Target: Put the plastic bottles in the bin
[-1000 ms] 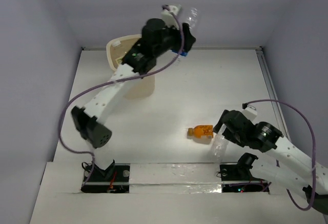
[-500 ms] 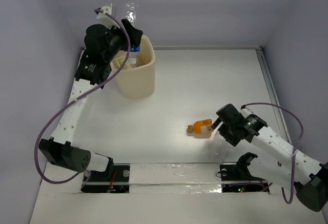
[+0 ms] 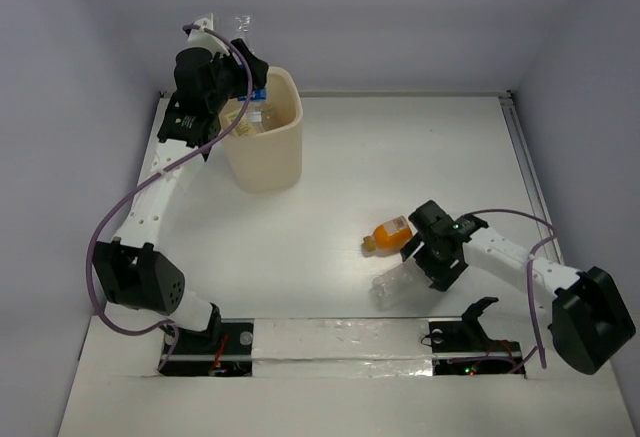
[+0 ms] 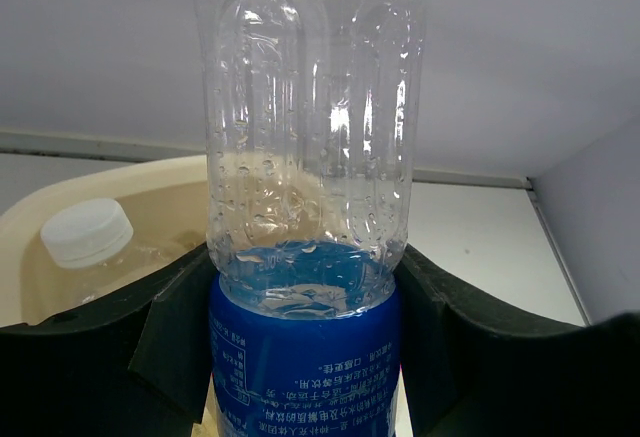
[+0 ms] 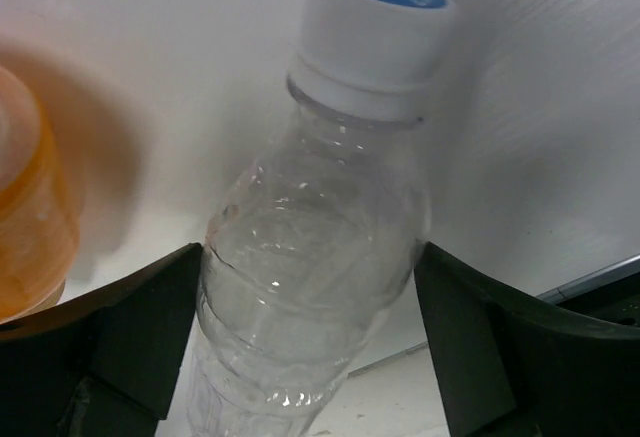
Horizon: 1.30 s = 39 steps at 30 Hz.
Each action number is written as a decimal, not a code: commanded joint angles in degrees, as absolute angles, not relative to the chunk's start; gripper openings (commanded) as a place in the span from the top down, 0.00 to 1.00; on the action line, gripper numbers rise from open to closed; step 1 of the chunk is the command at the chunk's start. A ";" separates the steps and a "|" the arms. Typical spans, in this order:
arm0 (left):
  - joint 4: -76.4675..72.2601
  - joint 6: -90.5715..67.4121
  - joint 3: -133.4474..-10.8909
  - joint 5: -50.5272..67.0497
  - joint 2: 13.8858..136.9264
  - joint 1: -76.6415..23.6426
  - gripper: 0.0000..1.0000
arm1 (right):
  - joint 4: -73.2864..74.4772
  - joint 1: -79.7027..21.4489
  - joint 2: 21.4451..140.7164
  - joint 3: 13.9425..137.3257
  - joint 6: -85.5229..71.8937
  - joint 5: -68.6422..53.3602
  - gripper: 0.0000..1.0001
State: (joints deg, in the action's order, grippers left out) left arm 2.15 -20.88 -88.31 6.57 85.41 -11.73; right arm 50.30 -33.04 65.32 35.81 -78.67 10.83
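My left gripper (image 3: 252,85) is shut on a blue-labelled clear bottle (image 3: 244,29), held upright over the far left rim of the cream bin (image 3: 285,152). In the left wrist view the fingers clamp the blue label (image 4: 300,357) and the bin rim (image 4: 150,170) lies below. A white-capped bottle (image 4: 90,233) lies inside the bin. My right gripper (image 3: 428,267) is closing on a plain clear white-capped bottle (image 3: 398,283), low by the table's front edge. This bottle fills the right wrist view (image 5: 320,257). The stubby orange bottle (image 3: 390,234) lies just left of that gripper, blurred in the right wrist view (image 5: 28,222).
Grey walls close in the white table on three sides. A taped strip (image 3: 340,332) with the arm bases runs along the front edge, just below the clear bottle. The left arm's purple cable (image 3: 105,247) loops at the left.
My left arm swung the blue-labelled bottle from right of the bin to over its far left rim. My right gripper turned left, as did the clear bottle, and the orange bottle shifted and rotated.
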 commanded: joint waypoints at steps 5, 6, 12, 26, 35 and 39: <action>-8.87 -21.62 -84.92 5.36 85.51 -10.90 0.52 | 47.46 -32.78 71.36 41.39 -76.20 9.05 0.24; -10.70 -21.62 -83.86 4.93 85.52 -10.90 0.52 | 48.16 -32.78 71.63 41.66 -75.33 9.23 0.26; -16.25 -21.18 -77.52 5.01 86.75 -10.90 0.29 | 51.14 -32.78 69.88 41.84 -72.52 10.28 0.56; -13.54 -24.08 -76.55 7.82 74.55 -15.64 0.17 | 56.52 -33.31 59.54 74.23 -57.06 13.98 0.64; -1.15 -29.88 -76.38 9.05 59.35 -15.64 0.33 | 40.37 -40.96 89.36 117.20 -39.12 23.56 0.62; 4.03 -34.18 -71.90 9.58 52.92 -16.17 0.53 | 31.91 -41.48 100.17 128.21 -34.81 21.10 0.62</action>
State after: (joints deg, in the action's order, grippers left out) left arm -1.45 -30.24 -74.63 8.43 56.27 -16.03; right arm 41.80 -40.95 95.66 120.81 -41.67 20.58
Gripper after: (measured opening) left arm 0.496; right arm 0.636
